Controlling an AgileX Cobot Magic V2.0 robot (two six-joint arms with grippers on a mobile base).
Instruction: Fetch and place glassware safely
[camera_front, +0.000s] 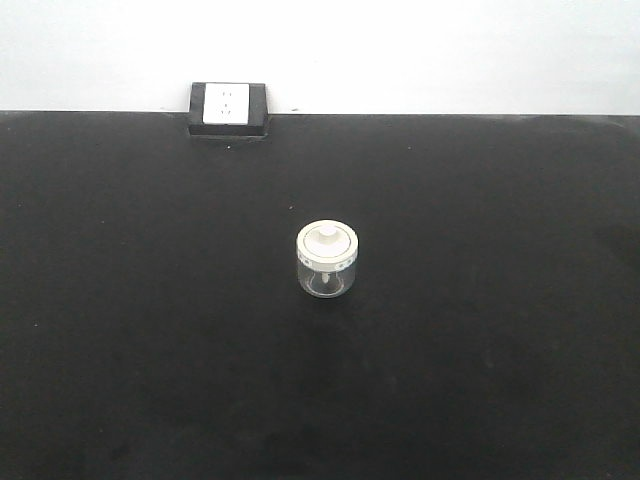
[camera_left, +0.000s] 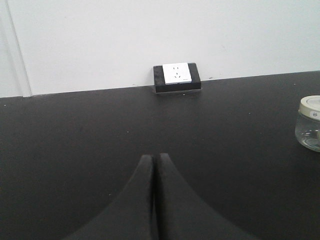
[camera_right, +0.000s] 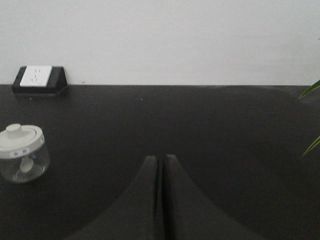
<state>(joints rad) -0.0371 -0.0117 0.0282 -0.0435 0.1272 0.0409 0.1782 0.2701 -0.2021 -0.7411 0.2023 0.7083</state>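
The glassware (camera_front: 327, 261) is a small squat clear jar with a cream-white knobbed lid, standing upright in the middle of the black table. It shows at the right edge of the left wrist view (camera_left: 309, 123) and at the left of the right wrist view (camera_right: 21, 153). My left gripper (camera_left: 154, 156) is shut with nothing in it, low over the table, well left of the jar. My right gripper (camera_right: 160, 157) is also shut on nothing, well right of the jar. Neither gripper appears in the front view.
A white socket plate in a black housing (camera_front: 228, 108) sits at the table's far edge against the white wall (camera_front: 420, 50). Green plant leaves (camera_right: 311, 115) poke in at the far right of the right wrist view.
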